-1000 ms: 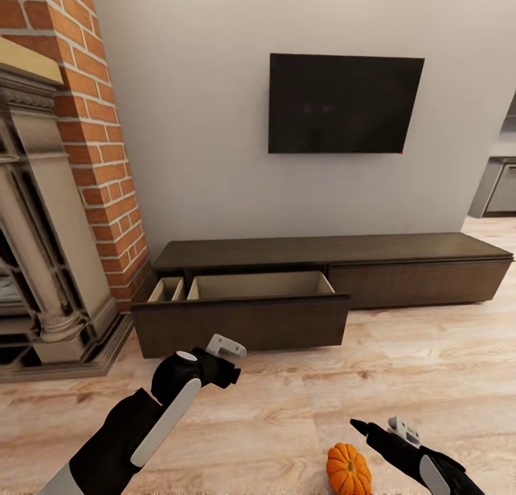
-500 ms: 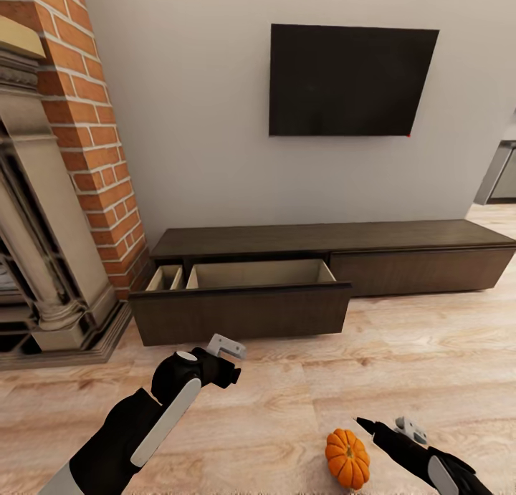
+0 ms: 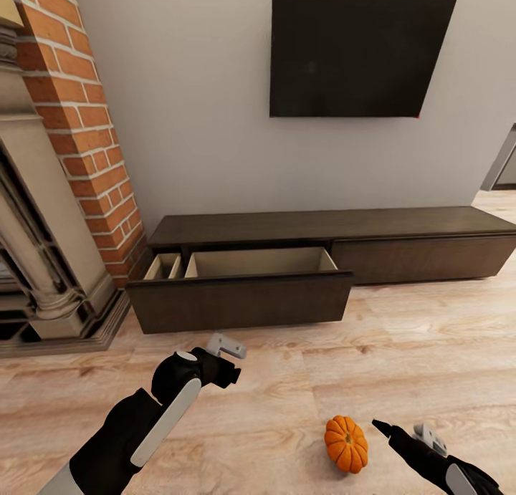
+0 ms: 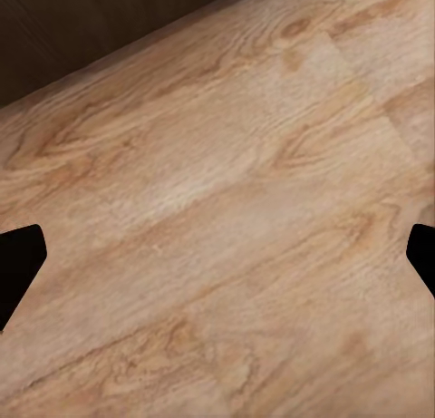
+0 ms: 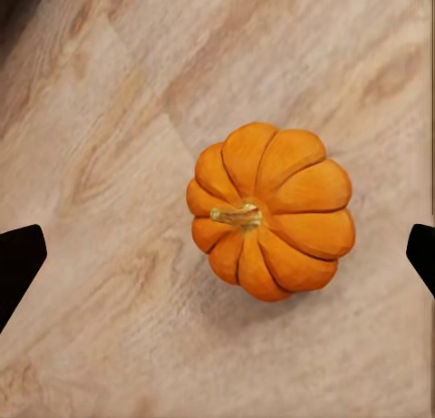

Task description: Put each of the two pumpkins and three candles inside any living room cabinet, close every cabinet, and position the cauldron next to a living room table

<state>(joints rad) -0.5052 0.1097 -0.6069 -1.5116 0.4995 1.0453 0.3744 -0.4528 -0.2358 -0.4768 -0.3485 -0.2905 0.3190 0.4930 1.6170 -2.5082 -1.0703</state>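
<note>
Your right gripper (image 5: 217,255) is spread wide and holds nothing; its dark fingertips (image 5: 18,259) sit at the frame's two edges, with one pumpkin (image 5: 270,209) between them on the wood floor (image 5: 109,101). In the head view that pumpkin (image 3: 346,443) lies just beside your right gripper (image 3: 405,438). Your left gripper (image 4: 217,259) is likewise wide and empty, over bare boards. Beyond stands the cabinet (image 3: 423,255), its left drawer (image 3: 240,298) pulled open, beside the brick fireplace (image 3: 64,151) and below the wall-hung television (image 3: 358,54).
</note>
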